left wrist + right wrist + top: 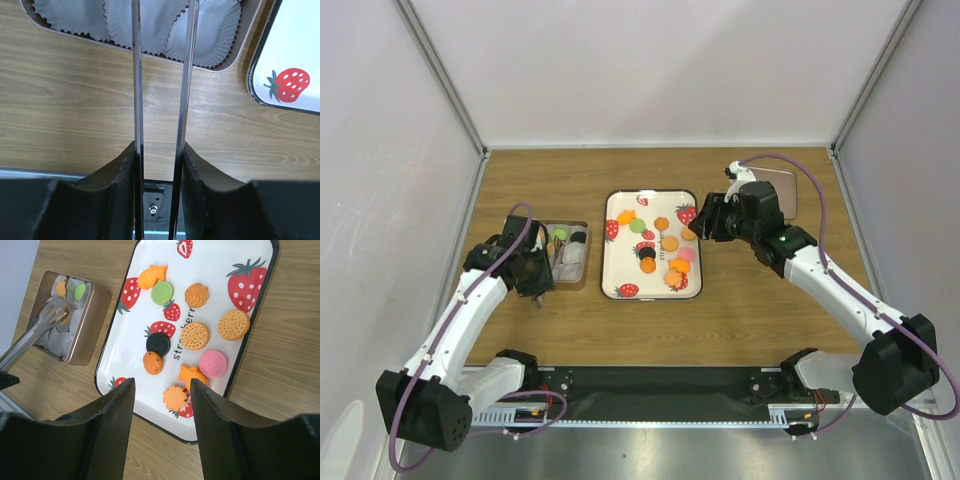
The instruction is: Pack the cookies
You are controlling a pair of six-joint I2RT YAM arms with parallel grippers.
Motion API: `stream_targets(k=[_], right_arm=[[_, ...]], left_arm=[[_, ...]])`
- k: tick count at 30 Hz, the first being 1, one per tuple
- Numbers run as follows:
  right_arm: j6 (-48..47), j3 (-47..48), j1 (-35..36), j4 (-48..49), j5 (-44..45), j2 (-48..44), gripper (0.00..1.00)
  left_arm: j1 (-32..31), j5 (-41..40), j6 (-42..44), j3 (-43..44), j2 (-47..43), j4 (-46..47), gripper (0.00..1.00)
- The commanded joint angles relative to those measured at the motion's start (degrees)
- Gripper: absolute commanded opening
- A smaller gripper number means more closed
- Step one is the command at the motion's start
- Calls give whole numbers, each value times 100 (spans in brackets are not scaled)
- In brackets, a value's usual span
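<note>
Several cookies lie on the white strawberry-print tray (620, 272): orange (195, 335), green (162, 292), pink (213, 363) and black (158, 343) among them. A small brown tin (582, 281) with white paper cups stands left of the tray and holds an orange cookie (61, 288) and a green one (80, 291). My left gripper (542, 272) is shut on metal tongs (187, 75), whose slotted tips (52, 315) reach over the tin. My right gripper (161, 385) is open and empty, above the tray's near right edge.
A tan tin lid (782, 190) lies at the back right, partly under my right arm. White walls enclose the wooden table on three sides. The tin's rim (220, 67) and the tray's corner (295, 45) show in the left wrist view.
</note>
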Motion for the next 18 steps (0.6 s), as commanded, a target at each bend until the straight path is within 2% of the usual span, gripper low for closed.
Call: stream_targets(k=[1, 7, 18], right_arm=[[-60, 189, 18, 104, -43, -27, 54], [-51, 180, 18, 113, -70, -18, 54], [-42, 180, 18, 130, -96, -1, 54]], left_arm=[[78, 6, 115, -18, 2, 220, 34], [104, -12, 115, -35, 72, 273, 35], [104, -82, 115, -44, 10, 229, 45]])
